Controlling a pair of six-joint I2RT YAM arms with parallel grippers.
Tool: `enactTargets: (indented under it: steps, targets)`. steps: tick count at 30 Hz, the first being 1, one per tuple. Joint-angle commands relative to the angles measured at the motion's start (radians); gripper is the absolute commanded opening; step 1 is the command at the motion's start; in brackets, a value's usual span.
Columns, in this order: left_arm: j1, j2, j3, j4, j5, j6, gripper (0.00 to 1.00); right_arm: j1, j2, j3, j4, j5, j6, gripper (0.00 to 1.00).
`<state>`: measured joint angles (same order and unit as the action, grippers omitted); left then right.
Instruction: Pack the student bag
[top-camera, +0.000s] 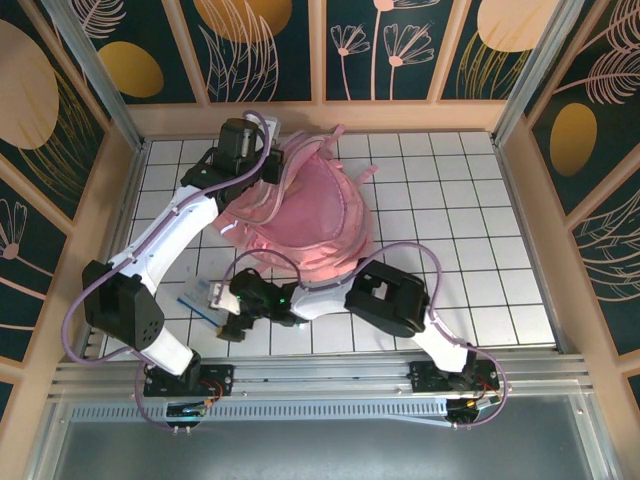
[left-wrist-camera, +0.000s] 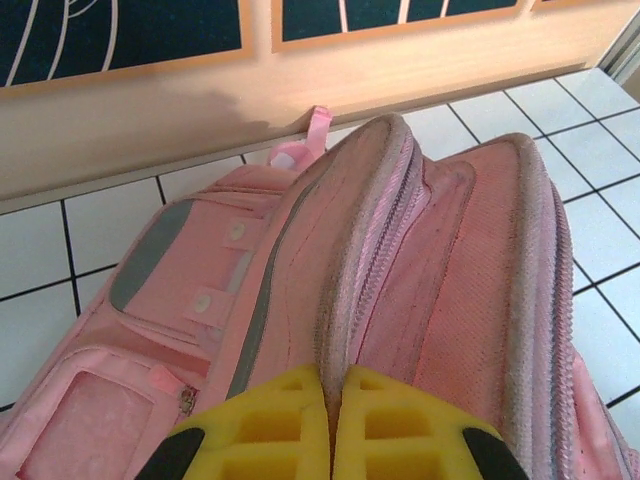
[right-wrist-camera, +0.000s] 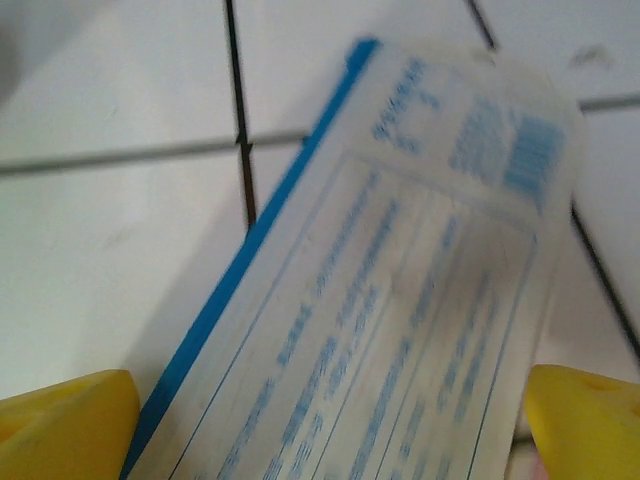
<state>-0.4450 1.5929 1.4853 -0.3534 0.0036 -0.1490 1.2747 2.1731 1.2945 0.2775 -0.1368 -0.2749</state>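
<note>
1. My left arm (top-camera: 170, 225) stretches from its base toward 12 o'clock. The left gripper (left-wrist-camera: 333, 425) tips downward, its yellow fingers (left-wrist-camera: 275, 420) pressed flat together.
2. My right arm (top-camera: 390, 300) folds across toward 9 o'clock. The right gripper (right-wrist-camera: 325, 425) sits low, its jaws spread wide.

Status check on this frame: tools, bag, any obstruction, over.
Left tool shut, at the student bag top. Right tool open, straddling blue-edged packet on table. Visible zip looks open.
</note>
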Motion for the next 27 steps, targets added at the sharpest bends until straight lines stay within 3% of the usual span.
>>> enactTargets:
  steps: [1,7,11,16,18,21,27]
  targets:
    - [0.015,-0.022,0.045,0.052,-0.068,0.016,0.0,-0.02,-0.089,-0.106,-0.102,-0.096,0.007,0.99]
    - [0.014,-0.053,0.014,0.06,-0.106,-0.023,0.0,-0.081,-0.204,-0.19,-0.114,-0.151,0.016,0.99]
    - [0.014,-0.067,0.009,0.059,-0.122,-0.053,0.0,-0.085,-0.23,-0.125,-0.144,-0.145,-0.019,0.99]
    - [0.014,-0.065,0.02,0.055,-0.119,-0.079,0.0,-0.097,-0.162,-0.012,-0.103,-0.206,0.112,0.99]
    - [0.014,-0.055,0.03,0.043,-0.111,-0.08,0.0,-0.085,-0.104,0.054,-0.097,-0.157,0.142,0.99]
    - [0.014,-0.045,0.043,0.027,-0.102,-0.078,0.0,-0.055,0.002,0.182,-0.122,0.046,0.141,0.99]
    - [0.014,-0.058,0.03,0.033,-0.105,-0.064,0.0,-0.051,0.16,0.364,-0.21,0.134,0.094,0.99]
